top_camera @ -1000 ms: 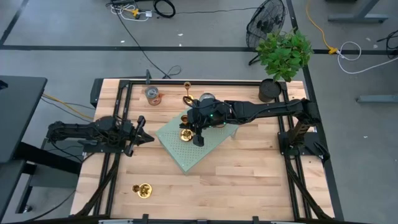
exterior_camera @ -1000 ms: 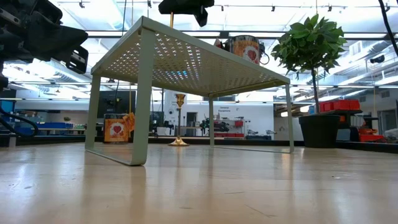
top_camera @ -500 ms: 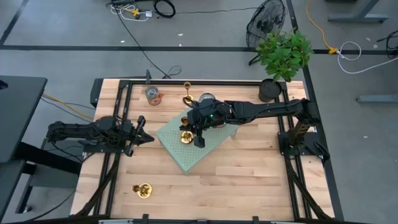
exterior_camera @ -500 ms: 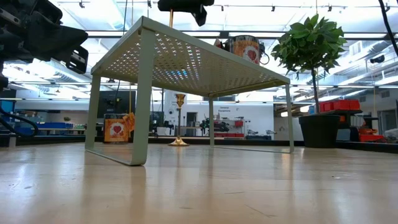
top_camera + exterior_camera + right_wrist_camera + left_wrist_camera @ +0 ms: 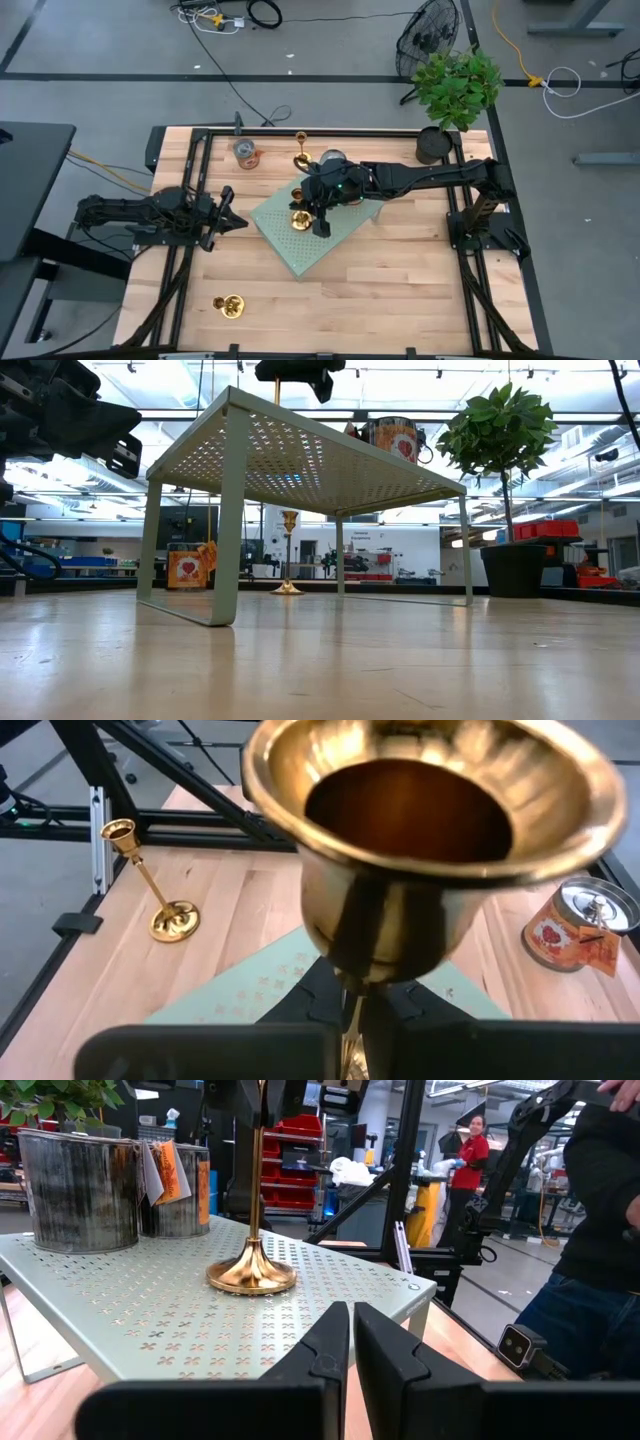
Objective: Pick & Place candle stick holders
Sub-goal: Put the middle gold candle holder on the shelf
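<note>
Near holder: one candle stick holder (image 5: pixel 231 306) is standing upright on the wooden table (image 5: pixel 400 290) near the front edge, well apart from both arms.
Left gripper: the left gripper (image 5: pixel 226 216) is waiting low over the table's left part, pointing at the green perforated shelf (image 5: pixel 330 238); in the left wrist view its fingers (image 5: pixel 395 1355) are pressing together with nothing between them.
Shelf holder: a second candle stick holder (image 5: pixel 252 1270) is standing upright on the shelf top, its flared base flat on the perforated surface.
Right gripper: the right gripper (image 5: pixel 318 218) is reaching in over the shelf and is clasping the thin stem of that holder; in the right wrist view its cup (image 5: pixel 428 840) is filling most of the picture just above the fingers.
Cans: two tin cans (image 5: pixel 80 1185) are standing on the shelf's far part, behind the held holder; another can (image 5: pixel 245 153) is sitting on the table at the far left.
Far holder: a third candle stick holder (image 5: pixel 300 148) is standing on the table beyond the shelf, near the far edge.
Change: nothing is differing from the earlier frames; both arms and all three holders are keeping the same places.
Beyond: a potted plant (image 5: pixel 452 90) is standing at the far right corner.
</note>
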Robot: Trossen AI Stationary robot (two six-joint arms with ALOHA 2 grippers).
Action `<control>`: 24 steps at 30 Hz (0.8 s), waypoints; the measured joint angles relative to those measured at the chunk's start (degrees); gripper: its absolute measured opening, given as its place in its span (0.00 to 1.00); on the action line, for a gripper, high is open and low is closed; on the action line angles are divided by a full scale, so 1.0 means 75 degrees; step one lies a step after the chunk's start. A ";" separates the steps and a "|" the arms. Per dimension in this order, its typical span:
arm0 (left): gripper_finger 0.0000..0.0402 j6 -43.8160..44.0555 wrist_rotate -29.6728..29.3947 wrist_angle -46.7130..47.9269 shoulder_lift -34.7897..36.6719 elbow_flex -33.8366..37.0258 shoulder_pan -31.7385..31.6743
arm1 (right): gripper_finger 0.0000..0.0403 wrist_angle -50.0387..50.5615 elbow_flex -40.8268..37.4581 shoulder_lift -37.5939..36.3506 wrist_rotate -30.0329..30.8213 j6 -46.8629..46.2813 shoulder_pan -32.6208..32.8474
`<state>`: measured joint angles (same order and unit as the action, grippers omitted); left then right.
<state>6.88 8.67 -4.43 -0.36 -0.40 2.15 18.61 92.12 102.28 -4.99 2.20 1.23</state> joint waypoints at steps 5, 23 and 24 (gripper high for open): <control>0.06 0.0001 0.0000 0.0000 0.0001 0.0001 0.0000 | 0.05 -0.0003 0.0000 0.0000 0.0000 0.0003 -0.0003; 0.06 0.0000 0.0000 0.0001 0.0000 0.0002 0.0001 | 0.21 -0.0029 0.0000 0.0000 -0.0003 -0.0023 0.0000; 0.06 0.0000 0.0000 0.0000 0.0000 0.0003 0.0000 | 0.23 -0.0029 0.0000 0.0000 -0.0003 -0.0026 0.0000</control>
<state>6.88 8.67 -4.43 -0.36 -0.38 2.15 18.40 92.12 102.28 -5.02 2.00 1.23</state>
